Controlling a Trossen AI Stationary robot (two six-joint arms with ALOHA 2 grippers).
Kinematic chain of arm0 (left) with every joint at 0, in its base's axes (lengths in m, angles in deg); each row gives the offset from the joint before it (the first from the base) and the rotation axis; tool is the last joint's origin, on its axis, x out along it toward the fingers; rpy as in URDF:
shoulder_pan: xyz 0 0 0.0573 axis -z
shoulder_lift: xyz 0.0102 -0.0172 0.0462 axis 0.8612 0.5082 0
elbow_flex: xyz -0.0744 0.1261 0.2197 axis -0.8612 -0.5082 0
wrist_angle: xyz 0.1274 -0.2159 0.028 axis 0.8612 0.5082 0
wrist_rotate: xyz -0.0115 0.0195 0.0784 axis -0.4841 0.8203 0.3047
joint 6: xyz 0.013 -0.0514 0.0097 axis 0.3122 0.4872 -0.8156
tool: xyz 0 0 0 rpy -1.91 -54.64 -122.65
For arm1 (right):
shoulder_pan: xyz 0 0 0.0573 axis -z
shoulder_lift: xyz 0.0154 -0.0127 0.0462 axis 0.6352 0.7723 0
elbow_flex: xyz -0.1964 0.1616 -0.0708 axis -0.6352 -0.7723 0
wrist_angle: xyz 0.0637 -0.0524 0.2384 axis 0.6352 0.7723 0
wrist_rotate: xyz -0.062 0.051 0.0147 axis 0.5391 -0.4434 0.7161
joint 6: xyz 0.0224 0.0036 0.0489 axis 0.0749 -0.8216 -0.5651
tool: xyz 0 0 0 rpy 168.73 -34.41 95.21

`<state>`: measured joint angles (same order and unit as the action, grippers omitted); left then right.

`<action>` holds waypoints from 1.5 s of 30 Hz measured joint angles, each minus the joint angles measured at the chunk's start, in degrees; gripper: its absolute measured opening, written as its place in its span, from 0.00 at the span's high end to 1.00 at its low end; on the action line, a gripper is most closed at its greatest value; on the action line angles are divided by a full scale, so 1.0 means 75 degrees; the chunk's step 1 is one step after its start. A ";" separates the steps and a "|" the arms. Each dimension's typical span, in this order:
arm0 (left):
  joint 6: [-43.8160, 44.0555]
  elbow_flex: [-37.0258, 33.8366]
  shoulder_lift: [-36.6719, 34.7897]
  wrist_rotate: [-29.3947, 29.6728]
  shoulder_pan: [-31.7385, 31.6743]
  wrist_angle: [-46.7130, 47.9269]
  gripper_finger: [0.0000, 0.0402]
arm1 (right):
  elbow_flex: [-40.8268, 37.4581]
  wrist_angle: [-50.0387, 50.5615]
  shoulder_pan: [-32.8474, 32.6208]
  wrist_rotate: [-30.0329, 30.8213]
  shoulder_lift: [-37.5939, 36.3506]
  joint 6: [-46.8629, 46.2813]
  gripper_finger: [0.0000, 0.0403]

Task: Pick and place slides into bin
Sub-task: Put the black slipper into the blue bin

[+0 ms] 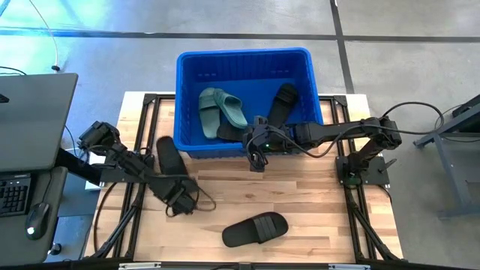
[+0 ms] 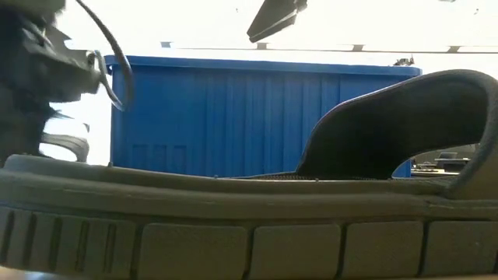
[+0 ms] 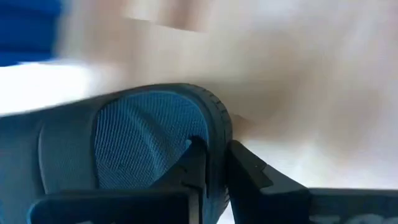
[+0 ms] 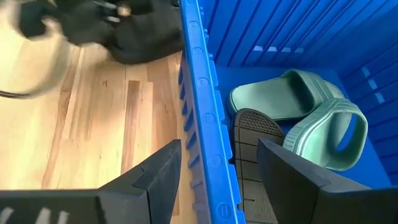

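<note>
The blue bin (image 1: 244,54) stands at the table's far middle. It holds two sage green slides (image 1: 221,111) and black slides (image 1: 282,101). My left gripper (image 1: 175,182) is shut on a black slide (image 1: 167,156) left of the bin. Another black slide (image 1: 255,229) lies flat on its sole near the front edge, filling the low view (image 2: 249,210). My right gripper (image 1: 256,163) is open over the bin's near wall (image 4: 199,93), one finger on each side of it. A black slide (image 4: 252,155) lies just inside that wall. My left gripper pinches the rim of the black slide's rounded end (image 3: 217,140) between its two fingers, one finger (image 3: 198,168) on the textured face and one (image 3: 249,174) on the outer side. The fingers come from the table's left side. Whether the slide rests on the table I cannot tell.
A dark screen (image 1: 30,120), a keyboard (image 1: 13,191) and a mouse (image 1: 36,221) stand off the table's left edge. Black frame rails (image 1: 139,120) run along the table's sides. A cable loops (image 1: 199,201) by the left gripper.
</note>
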<state>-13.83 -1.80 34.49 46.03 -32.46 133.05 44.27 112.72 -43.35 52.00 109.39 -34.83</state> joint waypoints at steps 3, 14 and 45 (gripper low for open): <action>-0.0020 0.0659 0.0000 -0.0747 0.0279 0.0705 0.94 | 0.0000 -0.0004 -0.0001 0.0000 0.0000 -0.0020 0.51; 0.0034 0.3656 0.0003 -0.1757 0.1826 0.1491 0.94 | 0.0000 -0.0006 0.0001 0.0003 0.0000 0.0006 0.51; -0.4636 0.6365 -0.0006 0.4358 0.3699 0.2545 0.94 | 0.0000 0.0258 -0.1407 0.0411 -0.0052 0.1047 0.51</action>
<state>-48.60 45.94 34.45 78.72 -4.72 152.14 44.27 114.65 -53.90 55.08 108.99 -26.98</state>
